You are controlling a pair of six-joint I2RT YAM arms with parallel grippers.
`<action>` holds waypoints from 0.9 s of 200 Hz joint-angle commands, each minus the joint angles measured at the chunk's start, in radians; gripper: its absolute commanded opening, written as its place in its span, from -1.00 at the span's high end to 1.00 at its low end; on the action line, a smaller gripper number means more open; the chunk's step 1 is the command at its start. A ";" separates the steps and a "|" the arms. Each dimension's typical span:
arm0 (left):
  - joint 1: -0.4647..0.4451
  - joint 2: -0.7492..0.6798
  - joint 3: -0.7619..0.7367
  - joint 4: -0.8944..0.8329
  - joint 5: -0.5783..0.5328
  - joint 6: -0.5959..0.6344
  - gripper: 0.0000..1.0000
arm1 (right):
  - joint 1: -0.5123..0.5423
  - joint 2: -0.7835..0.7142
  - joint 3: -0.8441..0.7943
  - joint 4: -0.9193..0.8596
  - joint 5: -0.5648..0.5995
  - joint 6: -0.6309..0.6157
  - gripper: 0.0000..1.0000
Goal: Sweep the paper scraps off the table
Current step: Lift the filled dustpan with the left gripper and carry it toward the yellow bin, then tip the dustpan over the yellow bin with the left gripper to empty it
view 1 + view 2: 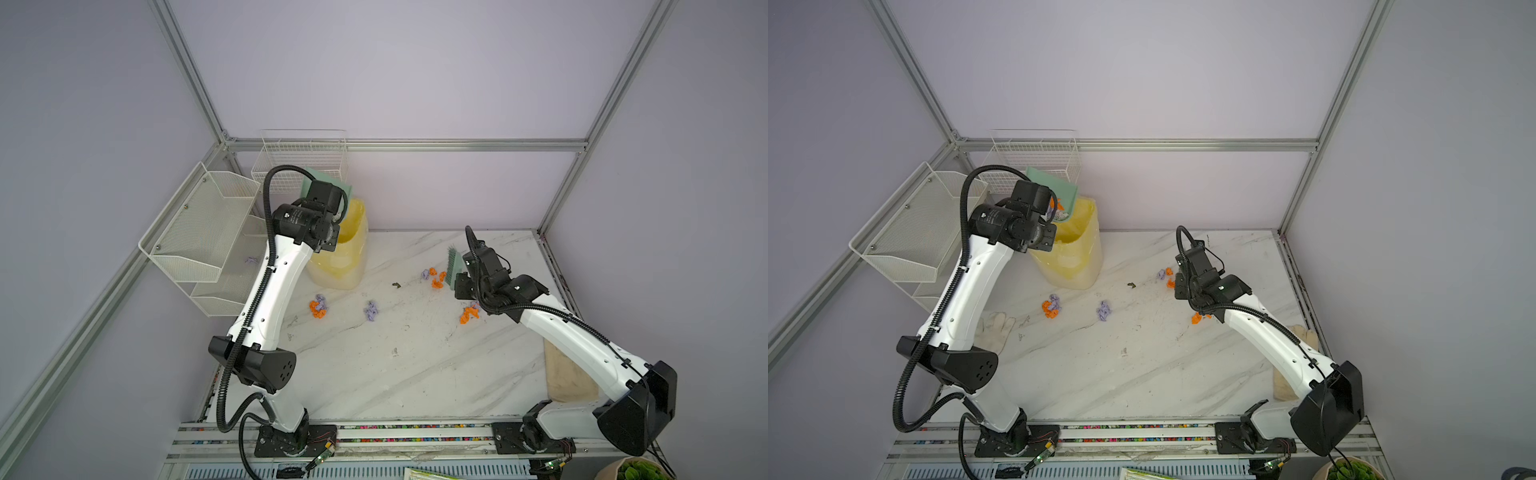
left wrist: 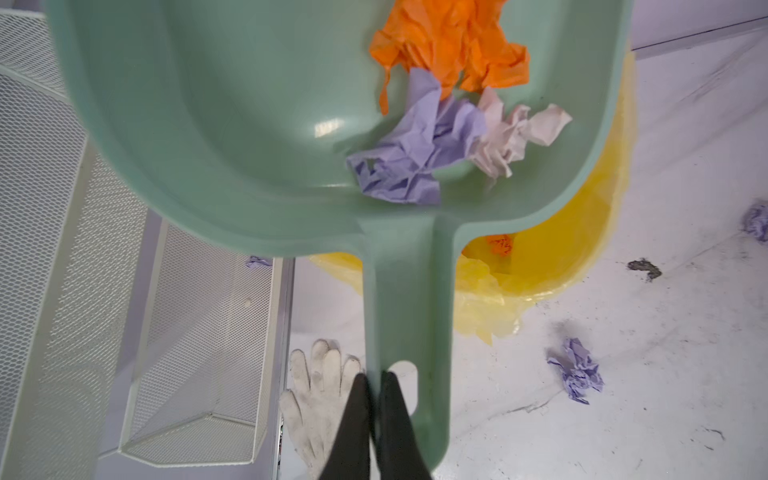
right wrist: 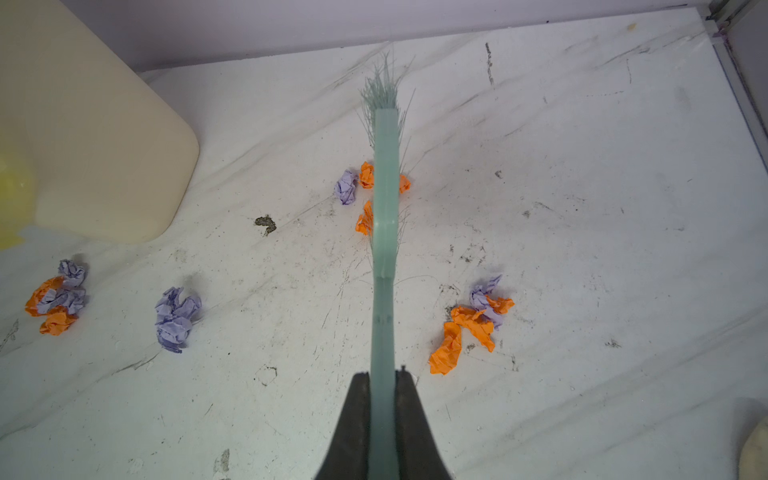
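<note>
My left gripper (image 2: 376,378) is shut on the handle of a green dustpan (image 2: 232,124). The pan is tilted above a bin lined with a yellow bag (image 2: 561,257), and orange (image 2: 449,45), lilac (image 2: 419,153) and pale pink wads lie in it. My right gripper (image 3: 384,378) is shut on a green brush (image 3: 385,187), whose bristles are above the table (image 1: 395,374), over paper scraps (image 3: 347,187). More paper scraps lie beside the right arm (image 1: 469,313), mid-table (image 1: 371,311) and near the bin (image 1: 318,306).
White mesh shelves (image 1: 199,241) stand at the left with a lilac wad (image 1: 250,260) inside, and a wire basket (image 1: 303,158) is behind the bin. A white glove (image 1: 994,328) lies under the left arm. A dark speck (image 1: 396,284) and a beige pad (image 1: 569,374) are on the table.
</note>
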 commanded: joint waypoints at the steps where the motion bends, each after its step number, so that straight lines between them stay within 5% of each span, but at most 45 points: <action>1: 0.010 -0.043 -0.055 0.074 -0.117 0.050 1.00 | -0.003 -0.047 -0.029 0.016 0.008 -0.007 1.00; 106: 0.010 -0.039 -0.187 0.178 -0.357 0.164 1.00 | -0.003 -0.118 -0.098 0.012 0.021 -0.019 1.00; 180: -0.035 -0.033 -0.326 0.324 -0.625 0.329 1.00 | -0.003 -0.076 -0.053 0.021 -0.017 -0.024 1.00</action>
